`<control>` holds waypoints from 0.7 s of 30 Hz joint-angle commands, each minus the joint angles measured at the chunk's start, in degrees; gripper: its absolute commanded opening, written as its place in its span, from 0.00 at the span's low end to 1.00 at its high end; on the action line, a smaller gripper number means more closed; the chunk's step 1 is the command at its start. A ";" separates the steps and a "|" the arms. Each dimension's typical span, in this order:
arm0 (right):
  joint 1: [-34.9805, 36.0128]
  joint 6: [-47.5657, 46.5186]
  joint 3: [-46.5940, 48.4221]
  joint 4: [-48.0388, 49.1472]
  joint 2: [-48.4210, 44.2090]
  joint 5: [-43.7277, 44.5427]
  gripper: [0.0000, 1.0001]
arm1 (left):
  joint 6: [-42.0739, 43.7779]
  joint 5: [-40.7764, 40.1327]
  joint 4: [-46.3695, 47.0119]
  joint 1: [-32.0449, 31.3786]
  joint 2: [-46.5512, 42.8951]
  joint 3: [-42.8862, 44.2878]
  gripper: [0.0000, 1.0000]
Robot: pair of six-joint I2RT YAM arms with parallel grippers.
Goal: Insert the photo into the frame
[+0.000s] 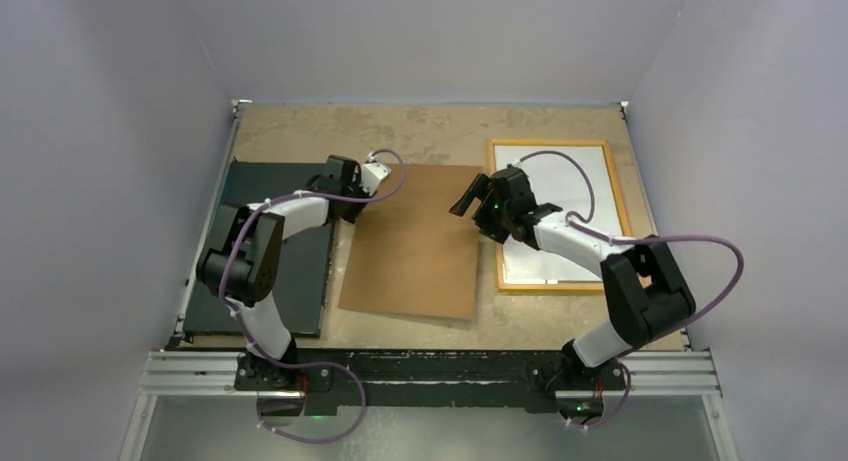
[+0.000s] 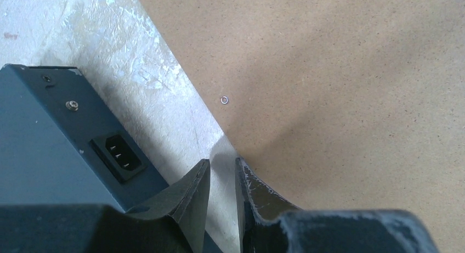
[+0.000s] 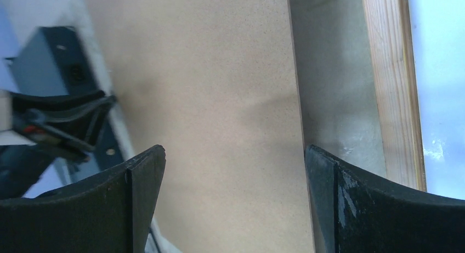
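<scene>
The photo (image 3: pixel 438 72), a pale blue-white sheet, is seen lying inside the frame (image 1: pixel 562 144) at far right of the table (image 1: pixel 420 131), w/ brown backing board (image 1: pixel 410 241) beside it at centre; R gripper (image 3: pixel 234 154) is held spread wide over the board's right edge, L gripper (image 2: pixel 222 165) is narrowed astride its left edge, grip not discernible.

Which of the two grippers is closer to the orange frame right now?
Right. The right gripper hangs over the board's right edge, just beside the frame; the left gripper is across the board, at its left edge.
</scene>
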 commanded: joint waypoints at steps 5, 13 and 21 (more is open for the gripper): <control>-0.78 5.32 -2.06 9.06 -8.80 -6.07 0.98 | -5.30 12.71 -6.82 -5.82 5.67 0.52 0.22; -7.19 6.67 -7.81 9.16 -12.95 -7.64 0.97 | -5.64 12.06 -8.69 -9.96 7.94 5.61 0.20; -12.25 6.47 -11.35 10.47 -14.24 -9.59 0.96 | -5.84 11.55 -10.56 -12.98 12.68 11.61 0.20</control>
